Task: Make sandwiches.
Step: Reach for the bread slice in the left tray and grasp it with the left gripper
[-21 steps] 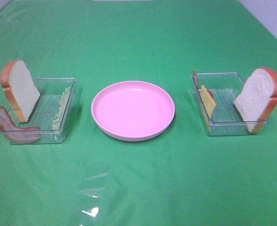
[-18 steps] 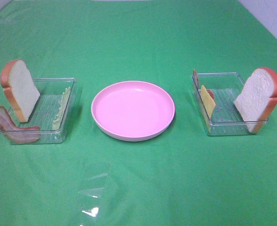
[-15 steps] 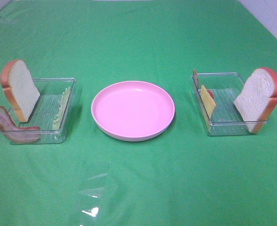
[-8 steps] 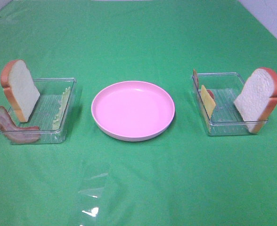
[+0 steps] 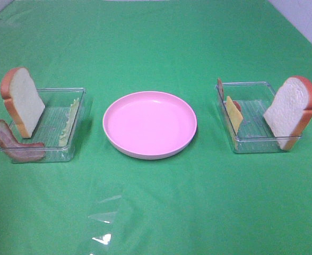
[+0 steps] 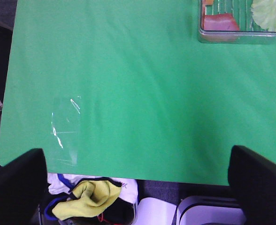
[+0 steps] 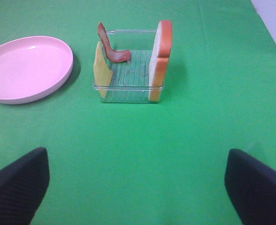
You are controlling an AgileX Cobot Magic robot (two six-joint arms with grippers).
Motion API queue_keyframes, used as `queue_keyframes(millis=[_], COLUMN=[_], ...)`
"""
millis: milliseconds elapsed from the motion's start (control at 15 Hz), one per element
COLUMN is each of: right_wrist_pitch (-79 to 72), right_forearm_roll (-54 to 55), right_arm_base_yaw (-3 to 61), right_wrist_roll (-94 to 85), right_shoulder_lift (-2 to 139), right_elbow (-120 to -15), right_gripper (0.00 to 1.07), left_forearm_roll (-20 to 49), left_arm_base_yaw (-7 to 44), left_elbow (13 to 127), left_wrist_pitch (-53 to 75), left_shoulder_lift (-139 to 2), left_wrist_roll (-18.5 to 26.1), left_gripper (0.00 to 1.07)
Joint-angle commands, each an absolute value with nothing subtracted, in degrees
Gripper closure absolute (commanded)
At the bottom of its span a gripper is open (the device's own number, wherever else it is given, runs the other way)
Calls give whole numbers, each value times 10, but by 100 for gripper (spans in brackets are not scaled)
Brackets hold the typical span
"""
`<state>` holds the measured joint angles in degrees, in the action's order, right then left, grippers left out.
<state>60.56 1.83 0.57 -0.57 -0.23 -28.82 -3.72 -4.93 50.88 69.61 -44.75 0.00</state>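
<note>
1. The left fingers (image 6: 16, 185) are spread wide and hold nothing, above the near edge of the bench (image 6: 128, 93).
2. The right fingers (image 7: 16, 183) are also spread wide and empty, over bare bench, with the right tray (image 7: 128, 86) ahead of them.
3. The sandwich parts are not stacked. They sit split between two trays.
4. In the left tray (image 5: 60, 89), the left bread (image 5: 23, 101) leans upright at the outer end. The left bacon (image 5: 15, 146) hangs over the near outer corner. The lettuce (image 5: 68, 119) lies against the wall nearest the plate (image 5: 149, 125).
5. In the right tray, the right bread (image 5: 289, 109) leans upright at the outer end. The cheese (image 5: 233, 114) stands against the wall nearest the plate. The right bacon (image 7: 111, 47) curls up at the far inner corner.
6. The plate sits between the trays, apart from both.
</note>
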Motion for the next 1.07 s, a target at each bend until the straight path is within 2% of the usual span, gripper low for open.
queue_keyframes(millis=[67,267,533,600,733,867,1067], right_wrist_pitch=[603,603,603,603,603,603,603], right_forearm_roll=[20,20,20,20,20,20,20], right_arm_base_yaw=[5,5,5,5,5,5,5], right_wrist_roll=[-3,-3,-3,-3,-3,-3,-3], right_shoulder_lift=[-15,-15,-15,-15,-15,-15,-15], right_elbow=[-286,-286,-286,-286,-286,-286,-286], right_gripper=[9,9,9,9,9,9,9], left_forearm_roll=[-34,3,-20,-34,-56,-58,-56], left_arm_base_yaw=[-52,-44,14,37,42,42,54], left_elbow=[579,663,766,824,877,895,975], left_wrist_pitch=[735,732,724,715,694,681,665], left_shoulder_lift=[-583,-726,-864,-932,-996,-1023,-1133], left_wrist_roll=[22,22,-18,-40,-65,-66,-54], left_gripper=[9,9,9,9,9,9,9])
